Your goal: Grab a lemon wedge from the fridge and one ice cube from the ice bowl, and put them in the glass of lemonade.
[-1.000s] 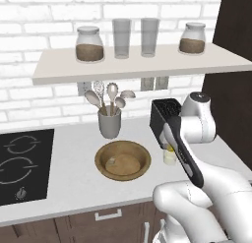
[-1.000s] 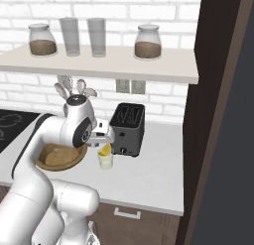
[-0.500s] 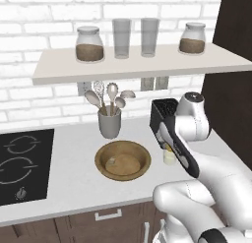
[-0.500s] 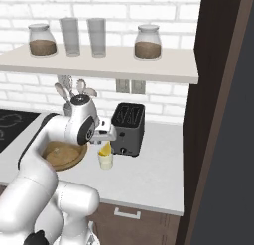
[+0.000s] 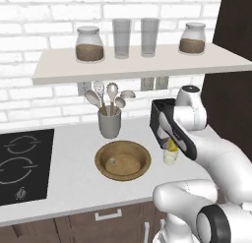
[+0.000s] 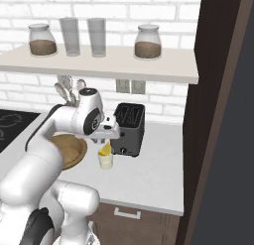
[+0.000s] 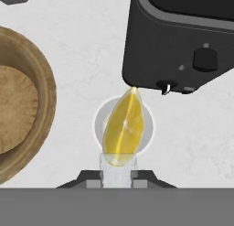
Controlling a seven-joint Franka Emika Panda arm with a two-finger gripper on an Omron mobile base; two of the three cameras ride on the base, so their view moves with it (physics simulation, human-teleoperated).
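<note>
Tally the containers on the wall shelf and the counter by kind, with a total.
Jars with brown contents on the shelf: 2
Tall empty glasses on the shelf: 2
Utensil cup on the counter: 1
Ice bowl: 1
Glass of lemonade, with the lemon wedge in it: 1
Total: 7 containers

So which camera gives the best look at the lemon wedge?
The hand view: the lemon wedge fills the centre, seen from straight above, over the glass of lemonade. In the left base view the arm partly hides it; the right base view shows it small, side-on.
</note>
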